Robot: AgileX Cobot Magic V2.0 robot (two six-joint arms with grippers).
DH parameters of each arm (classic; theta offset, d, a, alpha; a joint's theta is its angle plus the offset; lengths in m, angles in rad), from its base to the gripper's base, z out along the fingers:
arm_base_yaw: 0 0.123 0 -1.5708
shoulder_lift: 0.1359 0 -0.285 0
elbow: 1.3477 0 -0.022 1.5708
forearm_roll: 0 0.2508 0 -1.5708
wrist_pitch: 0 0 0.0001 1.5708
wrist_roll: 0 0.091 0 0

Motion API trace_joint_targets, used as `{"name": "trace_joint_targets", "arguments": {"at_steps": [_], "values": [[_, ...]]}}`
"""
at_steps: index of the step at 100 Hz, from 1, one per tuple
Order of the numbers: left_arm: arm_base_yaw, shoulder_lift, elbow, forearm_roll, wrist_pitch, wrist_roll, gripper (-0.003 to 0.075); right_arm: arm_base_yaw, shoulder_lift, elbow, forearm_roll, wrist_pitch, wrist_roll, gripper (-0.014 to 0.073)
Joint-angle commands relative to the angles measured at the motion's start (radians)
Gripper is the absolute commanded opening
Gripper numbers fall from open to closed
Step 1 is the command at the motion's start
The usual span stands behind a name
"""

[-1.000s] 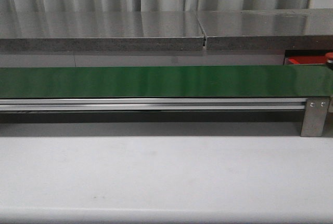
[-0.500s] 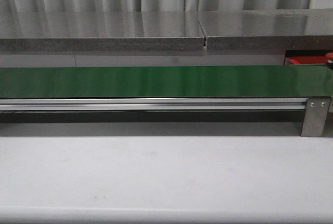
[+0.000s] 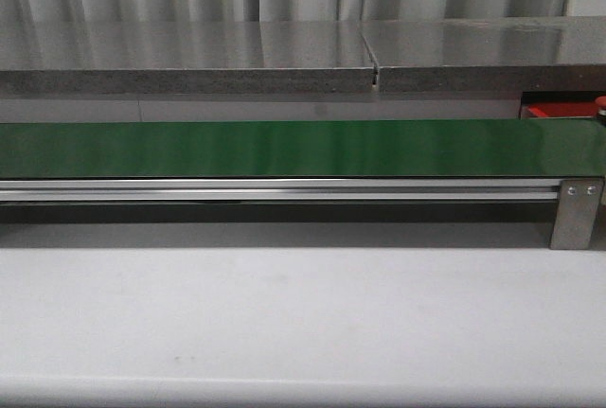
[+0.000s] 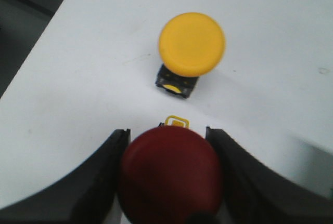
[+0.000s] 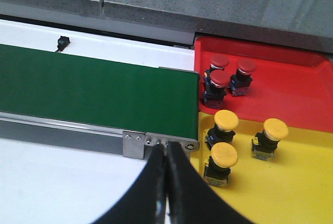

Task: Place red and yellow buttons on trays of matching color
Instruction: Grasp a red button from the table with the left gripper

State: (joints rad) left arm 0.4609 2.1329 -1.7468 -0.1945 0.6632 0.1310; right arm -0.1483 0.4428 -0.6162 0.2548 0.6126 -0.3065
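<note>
Clearly the risk is knocking the yellow button, which stands just beyond the red button on the white table. The left gripper straddles that red cap, jaws close on both sides; whether they grip it I cannot tell. The right gripper is closed and empty, near the red tray and yellow tray.

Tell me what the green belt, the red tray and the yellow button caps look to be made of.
Green belt: likely rubber or PVC, matte with a soft even sheen. Red tray: probably moulded plastic, smooth and uniformly bright, with a rounded rim. Yellow button caps: seemingly hard plastic, smooth domes with faint highlights, on dark blocks.
</note>
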Motion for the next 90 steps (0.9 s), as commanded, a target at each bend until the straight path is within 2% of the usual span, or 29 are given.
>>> {"name": "trace_joint_targets", "arguments": {"at_steps": [1,14,39,58,73,90], "values": [[-0.010,-0.143,0.032,-0.018,-0.067,-0.002,0.0157,0.000,0.004,-0.026,0.009,-0.076,-0.012,-0.0118],[-0.022,-0.270,0.160,-0.024,-0.117,-0.002,0.0157,0.000,0.004,-0.026,0.009,-0.076,-0.012,-0.0118],[-0.078,-0.432,0.318,-0.038,-0.127,-0.002,0.0157,0.000,0.004,-0.026,0.009,-0.076,-0.012,-0.0118],[-0.141,-0.441,0.362,-0.040,-0.145,-0.002,0.0157,0.000,0.004,-0.026,0.009,-0.076,-0.012,-0.0118],[-0.186,-0.436,0.391,-0.040,-0.218,-0.002,0.0157,0.000,0.004,-0.026,0.009,-0.076,-0.012,-0.0118],[-0.202,-0.432,0.431,-0.040,-0.249,-0.002,0.0157,0.000,0.004,-0.026,0.009,-0.076,-0.012,-0.0118]]}}
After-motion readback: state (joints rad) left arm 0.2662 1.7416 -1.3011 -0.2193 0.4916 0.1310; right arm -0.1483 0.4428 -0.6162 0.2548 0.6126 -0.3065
